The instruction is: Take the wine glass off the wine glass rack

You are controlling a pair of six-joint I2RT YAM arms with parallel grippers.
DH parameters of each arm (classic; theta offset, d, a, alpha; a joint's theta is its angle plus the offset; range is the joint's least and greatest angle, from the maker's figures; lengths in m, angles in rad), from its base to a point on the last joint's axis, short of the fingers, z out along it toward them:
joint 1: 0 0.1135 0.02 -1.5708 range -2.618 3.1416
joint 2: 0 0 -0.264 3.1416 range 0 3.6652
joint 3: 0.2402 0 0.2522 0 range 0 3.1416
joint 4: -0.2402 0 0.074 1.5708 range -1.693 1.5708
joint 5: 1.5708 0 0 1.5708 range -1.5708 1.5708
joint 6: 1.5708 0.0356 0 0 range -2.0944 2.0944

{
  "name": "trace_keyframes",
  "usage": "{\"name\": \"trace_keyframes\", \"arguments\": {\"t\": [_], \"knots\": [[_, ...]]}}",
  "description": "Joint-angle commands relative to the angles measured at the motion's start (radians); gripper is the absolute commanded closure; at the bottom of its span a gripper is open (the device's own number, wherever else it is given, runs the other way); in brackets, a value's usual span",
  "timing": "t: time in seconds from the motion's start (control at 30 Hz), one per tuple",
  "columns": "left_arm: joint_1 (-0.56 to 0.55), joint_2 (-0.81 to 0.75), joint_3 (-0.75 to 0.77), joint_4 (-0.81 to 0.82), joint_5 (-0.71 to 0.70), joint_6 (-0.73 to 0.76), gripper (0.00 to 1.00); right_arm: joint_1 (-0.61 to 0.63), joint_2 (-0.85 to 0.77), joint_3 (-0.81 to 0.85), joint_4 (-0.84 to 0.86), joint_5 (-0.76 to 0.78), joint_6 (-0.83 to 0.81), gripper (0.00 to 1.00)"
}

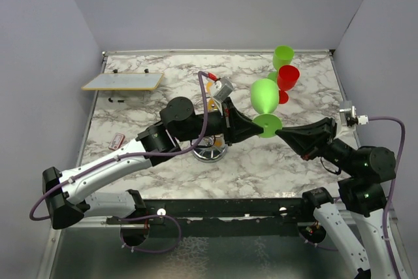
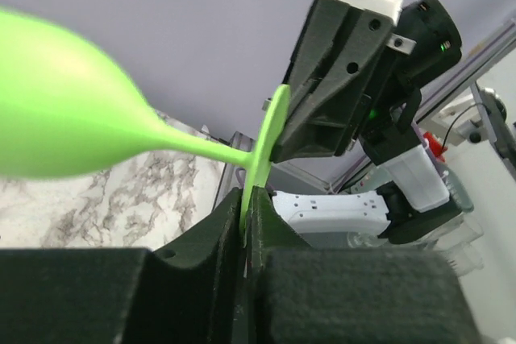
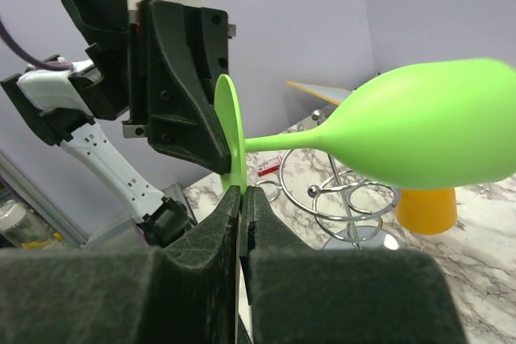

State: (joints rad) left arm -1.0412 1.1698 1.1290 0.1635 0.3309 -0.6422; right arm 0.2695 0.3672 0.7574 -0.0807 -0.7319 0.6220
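A light green wine glass is held in the air, bowl tilted up and away, foot toward me. My left gripper is shut on one edge of the foot, seen in the left wrist view. My right gripper is shut on the opposite edge, seen in the right wrist view. The glass bowl shows in both wrist views. The chrome wine glass rack stands on the table under my left arm, with its wire loops bare in the right wrist view.
A green glass and a red glass are at the back right. A flat pale board lies at the back left. An orange cup stands beyond the rack. A small red-and-white item lies at the left.
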Motion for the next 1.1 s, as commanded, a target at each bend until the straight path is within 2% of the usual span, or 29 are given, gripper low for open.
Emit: {"name": "trace_keyframes", "arguments": {"t": [0.0, 0.07, 0.17, 0.3, 0.5, 0.57, 0.7, 0.8, 0.93, 1.0, 1.07], "knots": [[0.0, -0.032, -0.012, 0.041, 0.057, 0.141, 0.99, 0.01, 0.007, 0.015, 0.038, -0.034, -0.018, 0.98], [0.0, -0.037, -0.021, 0.051, 0.097, 0.183, 1.0, 0.01, 0.012, 0.026, 0.034, -0.03, -0.019, 0.9], [0.0, -0.058, -0.051, 0.079, 0.158, 0.252, 1.0, 0.009, 0.022, 0.06, -0.002, -0.014, -0.033, 0.7], [0.0, -0.103, -0.099, 0.081, 0.226, 0.412, 1.0, 0.009, 0.059, 0.18, -0.166, 0.049, -0.092, 0.5], [-0.001, -0.203, -0.182, 0.082, 0.315, 0.712, 1.0, 0.01, 0.129, 0.382, -0.456, 0.279, -0.134, 0.25], [-0.002, -0.228, -0.214, 0.079, 0.394, 0.825, 1.0, 0.009, 0.157, 0.443, -0.541, 0.344, -0.135, 0.23], [-0.002, -0.292, -0.294, 0.077, 0.501, 1.033, 1.0, 0.01, 0.196, 0.481, -0.598, 0.333, -0.132, 0.22], [-0.003, -0.32, -0.33, 0.083, 0.475, 1.079, 1.0, 0.008, 0.223, 0.492, -0.585, 0.322, -0.085, 0.23], [-0.004, -0.309, -0.32, 0.04, 0.336, 1.099, 1.0, 0.009, 0.329, 0.554, -0.523, 0.206, -0.062, 0.22], [-0.005, -0.302, -0.3, -0.025, 0.332, 1.119, 1.0, 0.008, 0.396, 0.615, -0.537, 0.124, -0.111, 0.23], [-0.005, -0.315, -0.323, -0.007, 0.321, 1.093, 1.0, 0.009, 0.453, 0.695, -0.583, 0.088, -0.198, 0.25]]}}
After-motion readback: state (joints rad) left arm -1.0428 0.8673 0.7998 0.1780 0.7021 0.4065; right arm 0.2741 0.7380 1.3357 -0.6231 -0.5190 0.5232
